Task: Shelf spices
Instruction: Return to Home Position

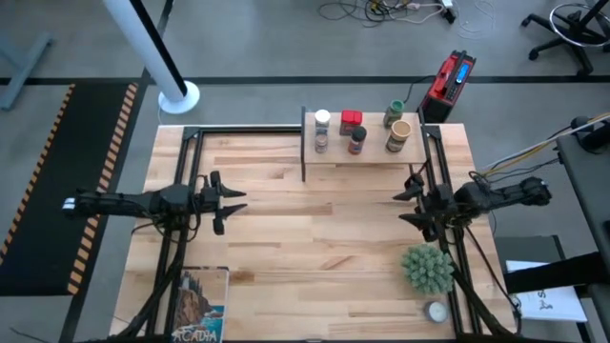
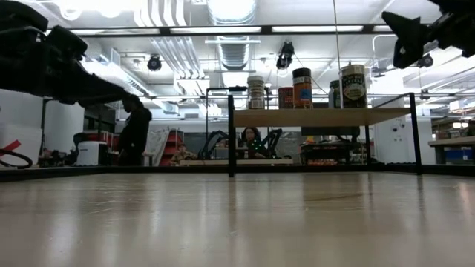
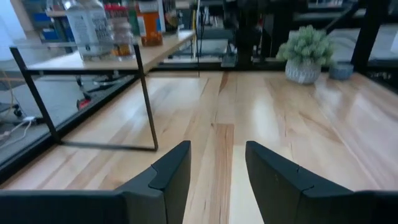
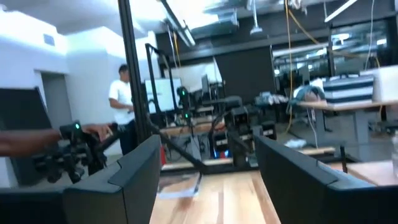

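Left claw point(image 3: 217, 149): held above the left side of the desk point(image 1: 315, 257), fingers parted, nothing between them. Right claw point(image 4: 208, 146): held above the right side of the desk, facing the left one, fingers spread wide, nothing held.

Shelf point(image 1: 374, 158): stands at the desk's far edge, centre-right. On its top stand the white-lidded jar point(image 1: 322, 118), with a second jar point(image 1: 321, 142) just in front of it, the red tin point(image 1: 351, 119), the black-lidded jar point(image 1: 357, 140), the green-lidded jar point(image 1: 394, 112) and the tan cylinder point(image 1: 399, 135). All are upright. Both claws are well apart from the shelf.

A spiky plant point(image 1: 427, 269) stands near the right arm.
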